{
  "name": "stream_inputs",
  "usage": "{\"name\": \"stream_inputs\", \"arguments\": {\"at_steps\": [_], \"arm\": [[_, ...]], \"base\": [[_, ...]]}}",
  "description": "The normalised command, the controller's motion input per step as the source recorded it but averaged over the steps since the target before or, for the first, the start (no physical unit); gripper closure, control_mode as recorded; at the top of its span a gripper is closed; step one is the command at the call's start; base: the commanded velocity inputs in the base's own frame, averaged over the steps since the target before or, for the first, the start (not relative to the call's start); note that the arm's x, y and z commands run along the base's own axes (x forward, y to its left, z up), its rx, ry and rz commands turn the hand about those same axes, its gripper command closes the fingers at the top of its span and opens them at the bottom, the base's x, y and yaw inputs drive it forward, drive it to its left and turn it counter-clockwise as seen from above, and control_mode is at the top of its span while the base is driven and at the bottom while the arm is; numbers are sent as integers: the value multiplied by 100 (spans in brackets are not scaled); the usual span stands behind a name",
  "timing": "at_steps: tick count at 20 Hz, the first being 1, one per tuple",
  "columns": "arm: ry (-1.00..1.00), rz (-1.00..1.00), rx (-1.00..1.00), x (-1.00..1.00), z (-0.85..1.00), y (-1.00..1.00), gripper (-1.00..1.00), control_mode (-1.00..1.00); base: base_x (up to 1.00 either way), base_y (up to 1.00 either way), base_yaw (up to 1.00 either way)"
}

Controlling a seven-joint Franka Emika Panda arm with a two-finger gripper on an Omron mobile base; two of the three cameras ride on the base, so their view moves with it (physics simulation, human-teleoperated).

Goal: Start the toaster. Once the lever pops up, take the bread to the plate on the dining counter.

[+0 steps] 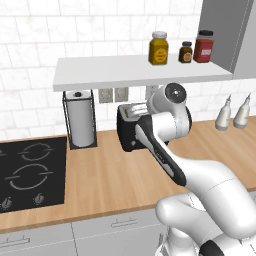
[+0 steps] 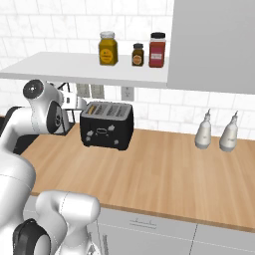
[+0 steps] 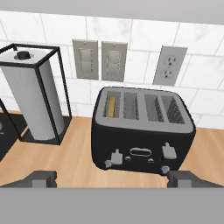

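— Toaster, black and boxy (image 3: pixel 142 131): where is it?
— On the wood counter (image 1: pixel 110 180), right of the paper-towel roll (image 3: pixel 33 103); tan bread slice (image 3: pixel 112 106) in its leftmost slot.
— Gripper (image 3: pixel 111 178)?
— Fingers spread, empty. Probably press the left lever (image 3: pixel 116 156) straight down.

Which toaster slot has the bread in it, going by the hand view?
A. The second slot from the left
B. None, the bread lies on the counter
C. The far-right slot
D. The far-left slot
D: in the hand view a tan slice, the bread, stands in the leftmost of the four slots on the toaster; the other three look empty.
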Motion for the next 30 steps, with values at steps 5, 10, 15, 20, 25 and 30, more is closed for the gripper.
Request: {"name": "stream_inputs", "arguments": {"at_steps": [5, 10, 15, 20, 25, 30], "arm": [[0, 0, 0, 0, 0, 0, -100, -100], [0, 0, 0, 0, 0, 0, -100, -100], [0, 0, 0, 0, 0, 0, -100, -100], [0, 0, 0, 0, 0, 0, -100, -100], [0, 0, 0, 0, 0, 0, -100, -100], [0, 0, 0, 0, 0, 0, -100, -100]], "base": [[0, 0, 0], [0, 0, 0], [0, 0, 0], [0, 0, 0], [0, 0, 0], [0, 0, 0]]}}
